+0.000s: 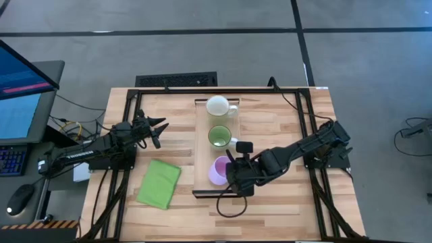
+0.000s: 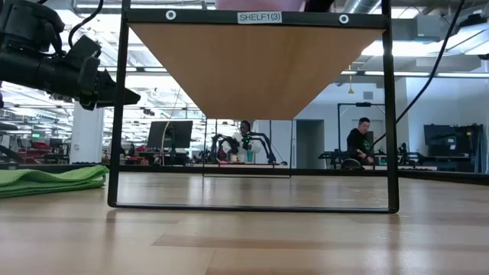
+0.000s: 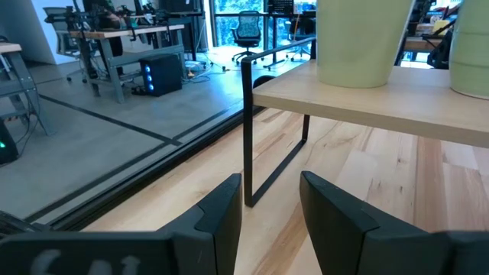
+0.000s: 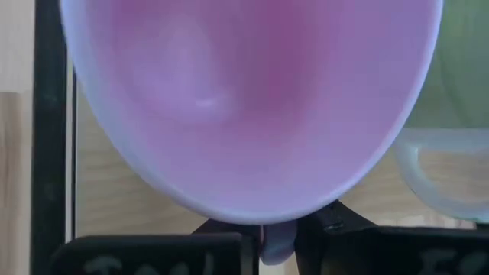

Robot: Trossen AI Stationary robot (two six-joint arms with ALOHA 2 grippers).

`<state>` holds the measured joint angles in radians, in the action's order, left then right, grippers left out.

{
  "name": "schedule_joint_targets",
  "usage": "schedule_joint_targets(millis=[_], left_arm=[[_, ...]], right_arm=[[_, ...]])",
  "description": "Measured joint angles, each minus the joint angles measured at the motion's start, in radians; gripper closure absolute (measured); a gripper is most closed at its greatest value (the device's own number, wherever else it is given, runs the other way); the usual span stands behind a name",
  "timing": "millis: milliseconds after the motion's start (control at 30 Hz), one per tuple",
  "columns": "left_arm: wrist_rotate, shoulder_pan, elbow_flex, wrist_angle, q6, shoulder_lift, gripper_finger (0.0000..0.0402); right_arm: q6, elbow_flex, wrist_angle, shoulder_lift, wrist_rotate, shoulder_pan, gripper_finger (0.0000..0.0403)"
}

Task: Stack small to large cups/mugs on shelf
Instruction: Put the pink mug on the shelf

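The right gripper [image 1: 235,177] reaches in low from the side of the shelf [image 1: 201,135], its fingers clamped on the handle of the purple mug [image 1: 219,170], which sits at the shelf's near end. Along the same board stand the green mug [image 1: 219,136] in the middle and the white mug [image 1: 218,106] at the far end, all three in a row with handles turned toward the right arm. The left gripper [image 1: 156,130] hangs just beside the shelf, level with the green mug, its fingers slightly apart and holding nothing.

The shelf is a pale wood plank on a thin dark metal frame, raised off the slatted wooden table [image 1: 297,209]. A folded green cloth [image 1: 160,183] lies flat on the table, on the left arm's side of the shelf. Beyond the shelf, people sit at benches in an open workshop.
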<state>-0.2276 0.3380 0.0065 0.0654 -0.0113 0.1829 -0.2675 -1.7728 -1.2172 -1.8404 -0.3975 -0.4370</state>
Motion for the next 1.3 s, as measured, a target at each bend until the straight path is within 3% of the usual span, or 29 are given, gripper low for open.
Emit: schedule_joint_targets(millis=[1300], left_arm=[[0.000,0.000,0.000,0.000,0.000,0.000,0.0276]], right_arm=[[-0.057,-0.003,-0.058,0.000,-0.020,0.001,0.0330]])
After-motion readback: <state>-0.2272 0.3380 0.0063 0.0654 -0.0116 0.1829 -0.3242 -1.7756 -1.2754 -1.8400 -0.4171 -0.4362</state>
